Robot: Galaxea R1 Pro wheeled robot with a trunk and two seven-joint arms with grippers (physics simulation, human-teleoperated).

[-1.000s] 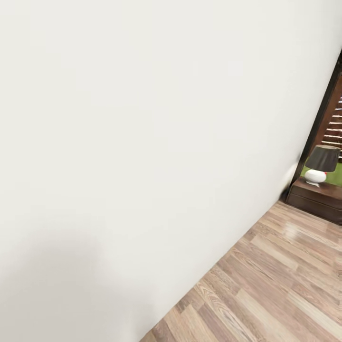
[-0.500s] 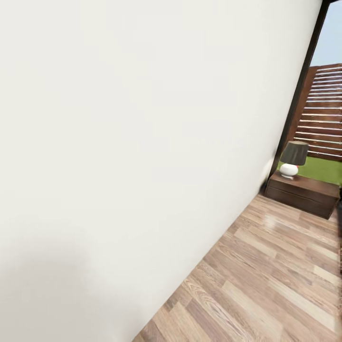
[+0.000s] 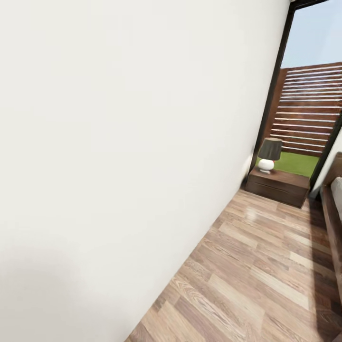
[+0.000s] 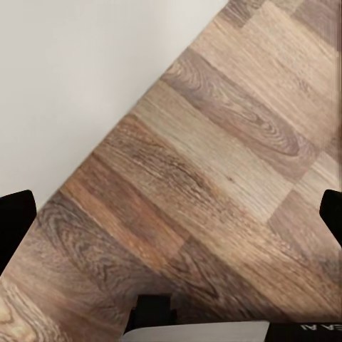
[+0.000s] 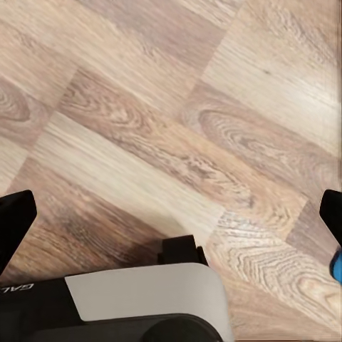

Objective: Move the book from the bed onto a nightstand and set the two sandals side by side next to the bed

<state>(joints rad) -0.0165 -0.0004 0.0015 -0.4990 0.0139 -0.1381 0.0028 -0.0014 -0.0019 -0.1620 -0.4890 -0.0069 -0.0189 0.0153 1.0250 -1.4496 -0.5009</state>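
The bed (image 3: 334, 223) shows as a dark brown frame with a strip of grey mattress at the right edge of the head view. A low dark-brown cabinet (image 3: 280, 187) with a lamp (image 3: 269, 154) on top stands at the far wall beside the bed's head; it looks like the nightstand. My left gripper (image 4: 171, 214) is open over bare wood floor next to the white wall. My right gripper (image 5: 171, 214) is open over floor too. A bright blue sliver (image 5: 336, 265) sits beside one right finger, too little of it to name. The book and sandals are out of view.
A white wall (image 3: 118, 142) runs close along my left side. Wood-plank floor (image 3: 256, 266) stretches ahead toward the cabinet. A tall dark-framed window (image 3: 308, 95) behind it looks onto a slatted fence and grass.
The camera has swung right: the wall takes less of the picture, the cabinet and lamp have slid left and look smaller, more of the window shows, and the bed's edge has come into view.
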